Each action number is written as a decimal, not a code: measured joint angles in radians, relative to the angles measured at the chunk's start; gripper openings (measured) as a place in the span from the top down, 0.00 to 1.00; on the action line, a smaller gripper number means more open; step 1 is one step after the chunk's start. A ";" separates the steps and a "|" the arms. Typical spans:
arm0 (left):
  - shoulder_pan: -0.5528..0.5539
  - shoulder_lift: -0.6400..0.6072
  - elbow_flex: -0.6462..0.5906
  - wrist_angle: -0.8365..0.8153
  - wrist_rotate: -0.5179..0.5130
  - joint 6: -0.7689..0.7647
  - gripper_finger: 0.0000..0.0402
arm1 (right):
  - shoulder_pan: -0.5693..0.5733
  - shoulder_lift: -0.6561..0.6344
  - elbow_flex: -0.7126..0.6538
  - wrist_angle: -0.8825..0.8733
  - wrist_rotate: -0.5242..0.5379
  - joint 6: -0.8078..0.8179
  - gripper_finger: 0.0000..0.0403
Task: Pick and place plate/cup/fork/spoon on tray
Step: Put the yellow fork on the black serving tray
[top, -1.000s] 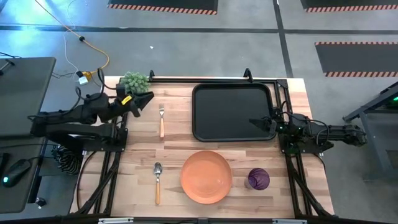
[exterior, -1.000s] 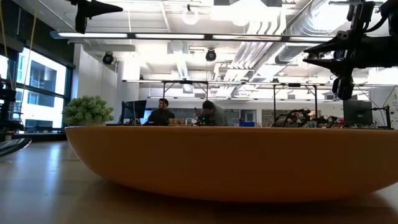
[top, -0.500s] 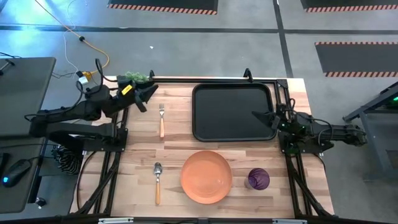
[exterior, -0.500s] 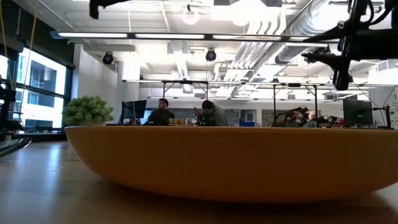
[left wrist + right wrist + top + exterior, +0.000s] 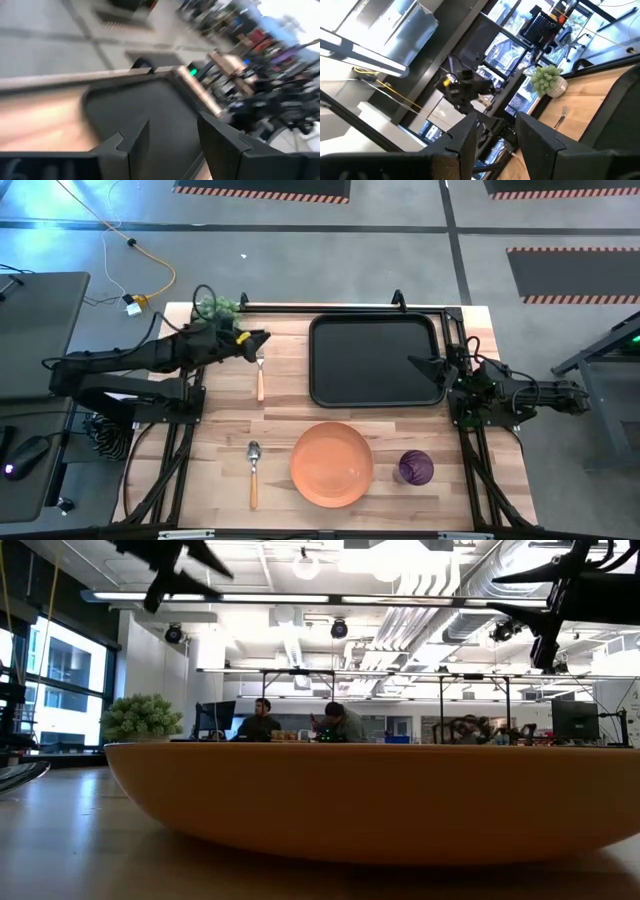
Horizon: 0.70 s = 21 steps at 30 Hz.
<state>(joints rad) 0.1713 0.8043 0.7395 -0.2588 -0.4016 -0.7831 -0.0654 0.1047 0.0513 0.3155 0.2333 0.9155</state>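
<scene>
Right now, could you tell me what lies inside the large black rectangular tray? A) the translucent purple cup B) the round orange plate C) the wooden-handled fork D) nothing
D: the large black rectangular tray is bare, with the round orange plate on the wooden table near it.

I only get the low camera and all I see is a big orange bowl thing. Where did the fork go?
Observer: The fork lies on the table behind the plate, and the left gripper hovers right above its tines.
Operator: Is the spoon next to it?
Observer: No, the spoon lies apart, just left of the plate, nearer the front edge.
Operator: Is anything on the tray yet?
Observer: Nothing. The tray is bare, and the right gripper hangs open over its right edge.
Operator: And my purple cup?
Observer: The cup stands upright, right of the plate.
</scene>
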 joint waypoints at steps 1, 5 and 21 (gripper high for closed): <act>0.003 0.006 0.000 -0.027 0.002 -0.031 0.63 | 0.000 0.000 0.000 0.004 -0.001 0.000 0.68; 0.026 0.026 0.000 -0.091 0.039 -0.141 0.63 | 0.000 0.000 0.033 0.002 -0.022 -0.027 0.68; 0.172 0.145 0.204 -0.414 0.186 -0.277 0.63 | 0.000 0.059 0.362 -0.656 0.049 -0.105 0.68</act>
<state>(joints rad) 0.3431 0.9498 0.9437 -0.6729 -0.2155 -1.0597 -0.0650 0.1640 0.4130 -0.3409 0.2818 0.8107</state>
